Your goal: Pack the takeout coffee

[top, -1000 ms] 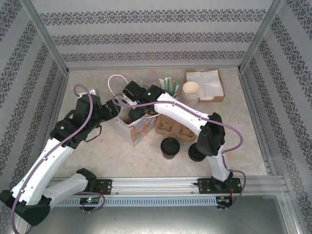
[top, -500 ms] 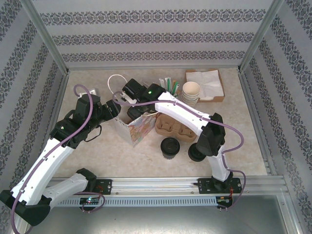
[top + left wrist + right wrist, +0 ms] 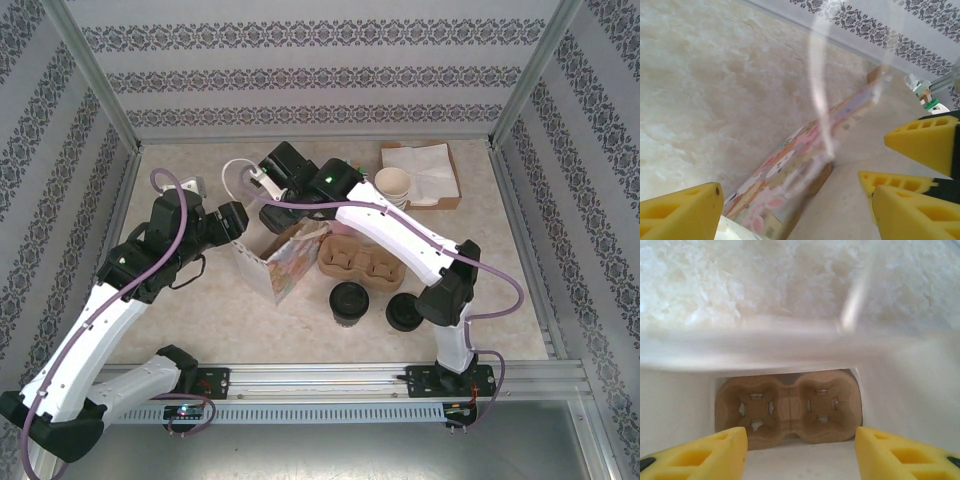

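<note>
The takeout coffee (image 3: 349, 303), a small cup under a black lid, stands on the table in front of the bag. The patterned paper bag (image 3: 277, 264) stands open, its white handle (image 3: 234, 176) sticking up. My right gripper (image 3: 260, 183) hovers over the bag's back edge, open and holding nothing (image 3: 800, 450). Below it a brown cup carrier (image 3: 788, 407) lies on the bag's bottom. My left gripper (image 3: 238, 222) stands open at the bag's left rim, and the bag's printed wall (image 3: 790, 165) runs between its fingers (image 3: 685, 215) without being pinched.
A second brown cup carrier (image 3: 360, 262) sits on the table right of the bag. A loose black lid (image 3: 405, 312) lies beside the coffee. At the back stand a stack of lidless cups (image 3: 392, 188), a napkin tray (image 3: 425, 172) and sachets (image 3: 345, 172).
My right gripper has lifted out of the bag, and its elbow has swung right. The left gripper has shifted slightly up at the rim.
</note>
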Motion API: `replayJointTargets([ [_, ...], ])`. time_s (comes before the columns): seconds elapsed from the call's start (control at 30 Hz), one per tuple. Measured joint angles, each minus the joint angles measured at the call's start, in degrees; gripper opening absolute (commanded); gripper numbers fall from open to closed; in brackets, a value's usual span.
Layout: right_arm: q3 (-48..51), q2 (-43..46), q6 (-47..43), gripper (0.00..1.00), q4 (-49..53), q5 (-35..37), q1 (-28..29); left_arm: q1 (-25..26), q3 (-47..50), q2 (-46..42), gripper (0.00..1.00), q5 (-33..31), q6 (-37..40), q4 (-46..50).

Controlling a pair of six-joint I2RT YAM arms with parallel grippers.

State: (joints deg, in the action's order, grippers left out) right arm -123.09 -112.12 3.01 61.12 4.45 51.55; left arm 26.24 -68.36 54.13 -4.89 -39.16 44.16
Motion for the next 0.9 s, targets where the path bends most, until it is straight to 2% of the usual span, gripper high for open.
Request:
replayJointTargets([
  [0.33, 0.8, 0.9, 0.2, 0.5, 1.5, 0.0, 0.0, -0.1, -3.7, 3.0, 0.8, -0.1, 5.2, 4.5],
  [0.5, 1.8, 2.3, 0.2, 0.48, 1.5, -0.2, 0.0, -0.3, -5.3, 4.7, 0.84, 0.2, 7.4, 5.6],
  [0.9, 5.2, 5.8, 0.2, 0.44, 1.5, -0.2, 0.0, -6.1, -6.2, 8.3, 0.86, 6.8, 9.7, 5.6],
])
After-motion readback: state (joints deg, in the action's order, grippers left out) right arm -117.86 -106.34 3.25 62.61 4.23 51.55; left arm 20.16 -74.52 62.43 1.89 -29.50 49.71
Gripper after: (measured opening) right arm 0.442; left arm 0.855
